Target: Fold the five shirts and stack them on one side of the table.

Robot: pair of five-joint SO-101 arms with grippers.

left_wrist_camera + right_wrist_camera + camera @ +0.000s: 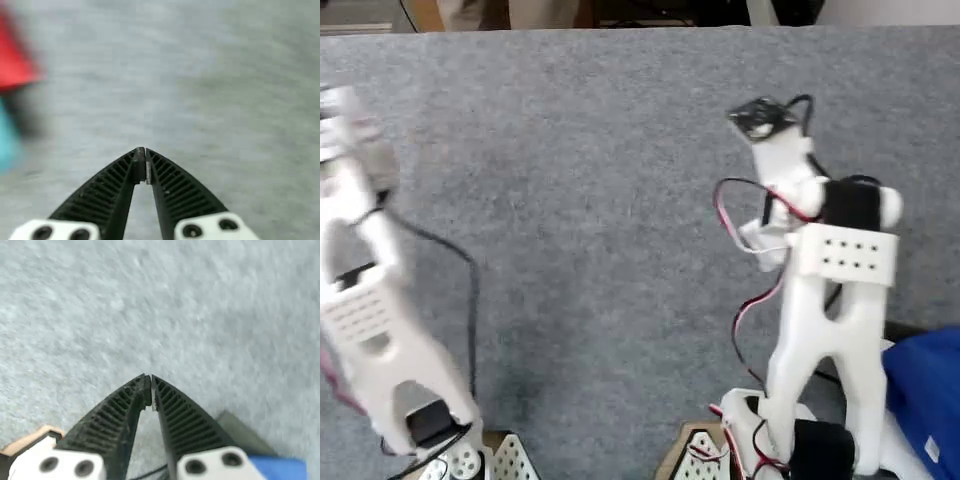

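Grey felt-like table [580, 180], two white arms at the near edge. The left arm [365, 320] sits at the table's far left side. The left gripper [141, 167] has its black ribbed jaws pressed together at the tips with nothing between them, hanging over bare grey surface. Off to one side of it, apart from the fingers, are a red cloth [15, 60] and next to that a teal cloth [6, 140]; both are heavily blurred, so probably shirts, but I can't tell whether they are folded. The right arm [830, 290] stands right of centre, its wrist pointing toward the far side of the table, with red wires [730, 215] looping off it. The right gripper [149, 392] is likewise closed tip to tip and holds nothing, above bare table [200, 305]. The blue shirt [925, 390] lies at the near right corner of the table, just beside the right arm's base (its edge also shows behind that gripper's mount [277, 467]); neither gripper touches it. Tan wooden base plates [695, 450] sit under the arms at the near edge. The middle of the table between the two arms is plain grey surface.
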